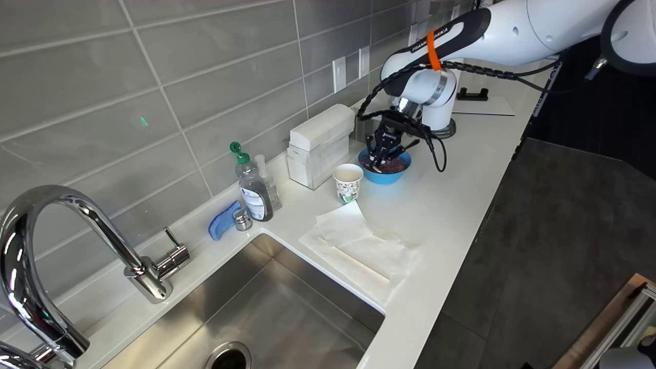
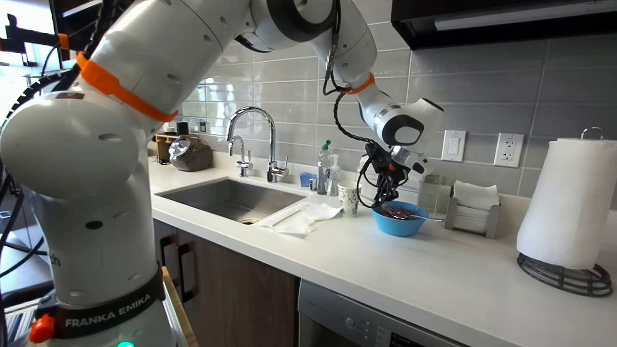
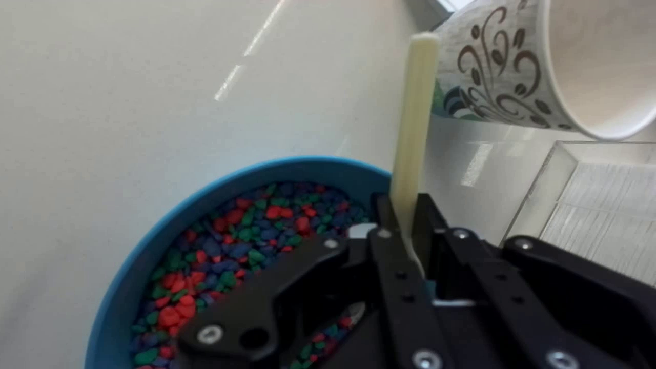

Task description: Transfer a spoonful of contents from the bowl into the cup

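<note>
Jaws: clenched on pale stick [image 3: 417,113], over blue bowl [image 2: 399,227]; advisable: scoop gravel [image 3: 225,251] gently, lift level toward cup [image 3: 499,72].

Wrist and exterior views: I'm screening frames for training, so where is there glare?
Wrist view: bright streaks on the white countertop, while the pebble-like contents show distinct colours; in both exterior views: highlights on the chrome gooseneck faucet; in an exterior view: pale reflections on the grey wall tiles.
</note>
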